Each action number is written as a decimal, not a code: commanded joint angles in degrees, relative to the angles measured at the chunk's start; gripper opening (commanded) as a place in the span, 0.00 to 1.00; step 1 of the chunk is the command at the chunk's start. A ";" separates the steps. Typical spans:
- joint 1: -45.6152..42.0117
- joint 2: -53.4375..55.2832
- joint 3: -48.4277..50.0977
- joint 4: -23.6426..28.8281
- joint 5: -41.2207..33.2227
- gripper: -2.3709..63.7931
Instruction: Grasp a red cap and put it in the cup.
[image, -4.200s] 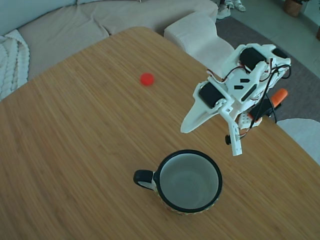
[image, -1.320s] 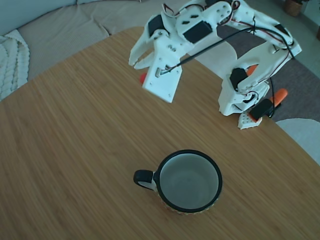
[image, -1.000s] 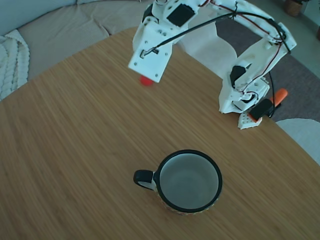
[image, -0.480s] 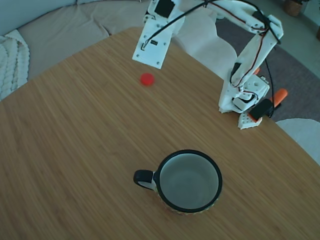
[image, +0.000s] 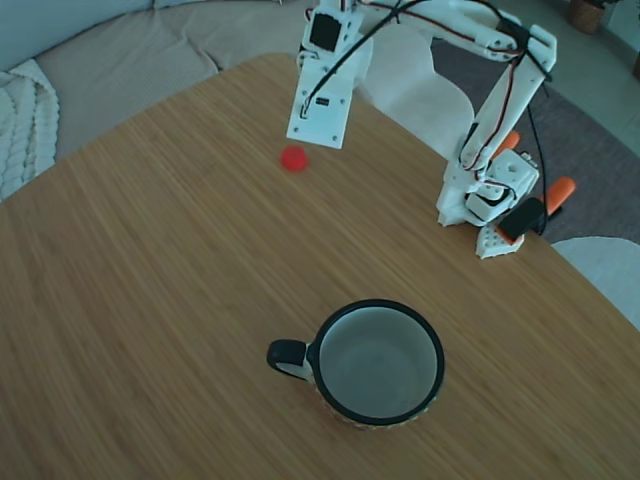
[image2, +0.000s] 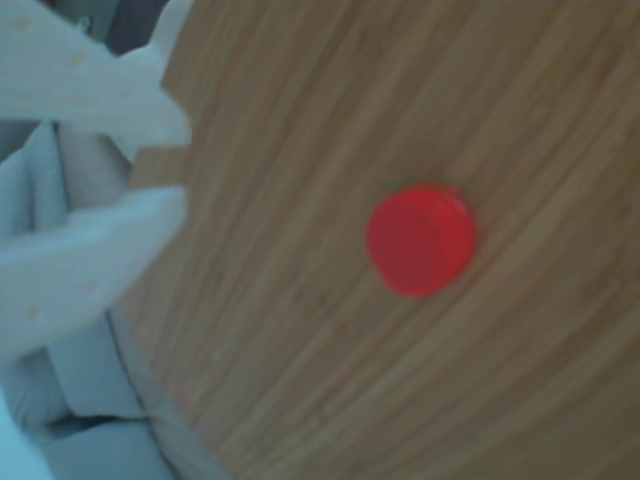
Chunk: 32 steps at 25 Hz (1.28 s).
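We see the claw at the left edge of the other view, its two white fingers parted with a clear gap between them and nothing held, so it is released. It hangs above the table, and taking the red cap as our landmark, the claw sits off to one side of the cap rather than over it; in the fixed view the claw is just up and to the right of the red cap, near the table's far edge. The cap lies flat on the bare wood, apart from both fingers. The cup stands upright well away from the cap, toward the near side of the table, its handle pointing left in the fixed view and its inside empty. We judge the main risk to be a descent from this offset: the fingers would close beside the cap, or one tip would clip its rim and send such a small, flat, light thing skidding across the smooth wood, perhaps off the nearby edge. A shallow pinch could also let it slip out on the way to the cup.
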 joint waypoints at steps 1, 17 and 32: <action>0.62 1.49 3.25 -2.99 -0.26 0.06; -7.12 7.38 16.35 -12.30 0.44 0.06; -10.72 6.59 16.79 -17.58 3.08 0.06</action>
